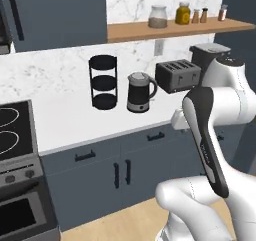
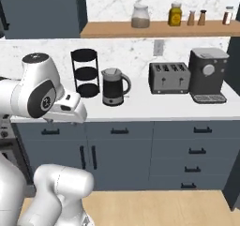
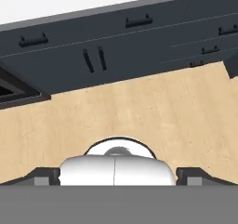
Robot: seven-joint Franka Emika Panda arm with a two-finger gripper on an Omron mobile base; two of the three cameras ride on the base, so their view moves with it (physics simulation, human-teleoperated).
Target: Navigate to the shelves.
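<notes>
The shelf (image 1: 175, 30) is a long light-brown wooden plank on the marble wall above the counter, at the upper right of the left base view. In the right base view the shelf (image 2: 159, 29) runs across the upper middle. It carries a glass jar (image 2: 140, 16), a yellow jar (image 2: 175, 14) and small spice shakers (image 2: 196, 18). My arm is folded in front of the counter, well below the shelf. The gripper (image 3: 119, 176) points down at the wooden floor, open, its dark fingertips (image 3: 44, 175) far apart with nothing between them.
On the white counter (image 2: 140, 109) stand a black three-tier wire rack (image 2: 85, 73), a black kettle (image 2: 114, 87), a toaster (image 2: 169, 78) and a coffee machine (image 2: 207, 75). Dark blue-grey cabinets (image 2: 140, 154) run below. A stove (image 1: 17, 160) sits at the left.
</notes>
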